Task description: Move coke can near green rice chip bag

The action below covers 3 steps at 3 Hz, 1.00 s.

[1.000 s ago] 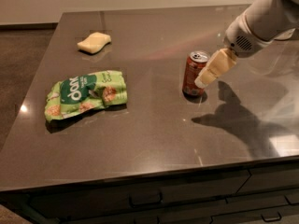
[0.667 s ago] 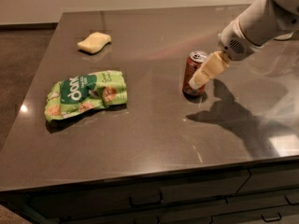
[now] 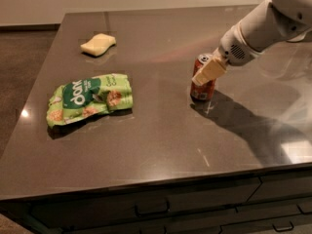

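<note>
The coke can (image 3: 201, 89) stands upright on the dark grey countertop (image 3: 161, 130), right of centre. The green rice chip bag (image 3: 90, 99) lies flat on the left side, about a bag's length from the can. My gripper (image 3: 210, 70) comes in from the upper right on a white arm (image 3: 263, 28). It sits against the can's upper front and covers part of it.
A pale yellow sponge (image 3: 98, 44) lies at the back left. The counter's front edge (image 3: 156, 184) runs across the bottom, with drawers below. The arm casts a shadow to the right of the can.
My gripper has moved left, from beside the can's right side to over its upper front. The can, bag and sponge have not moved.
</note>
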Tool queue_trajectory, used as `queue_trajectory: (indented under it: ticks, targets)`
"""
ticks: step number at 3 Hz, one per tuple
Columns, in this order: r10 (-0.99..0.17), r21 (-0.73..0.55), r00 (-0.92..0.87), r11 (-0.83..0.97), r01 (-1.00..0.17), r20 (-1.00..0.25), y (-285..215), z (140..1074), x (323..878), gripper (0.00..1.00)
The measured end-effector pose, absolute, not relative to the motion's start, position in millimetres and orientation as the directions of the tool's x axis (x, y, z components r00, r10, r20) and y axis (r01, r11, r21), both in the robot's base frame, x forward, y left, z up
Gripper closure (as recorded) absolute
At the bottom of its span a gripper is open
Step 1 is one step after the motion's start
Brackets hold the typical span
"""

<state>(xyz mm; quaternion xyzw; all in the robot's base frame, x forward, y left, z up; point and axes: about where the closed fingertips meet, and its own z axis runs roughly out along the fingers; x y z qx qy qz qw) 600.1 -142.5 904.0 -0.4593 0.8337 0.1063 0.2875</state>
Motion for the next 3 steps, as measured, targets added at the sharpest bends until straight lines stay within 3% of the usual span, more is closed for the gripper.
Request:
queue_trajectory:
  ticks: [2, 3]
  targets:
    - [-0.702, -0.058, -0.344, 0.480, -0.876, -0.624, -113.0, 912.6, 587.0, 0.85]
    - [-0.706, -0.038, -0.296, 0.416, -0.909, -0.644, -85.2, 913.5, 575.9, 1.00]
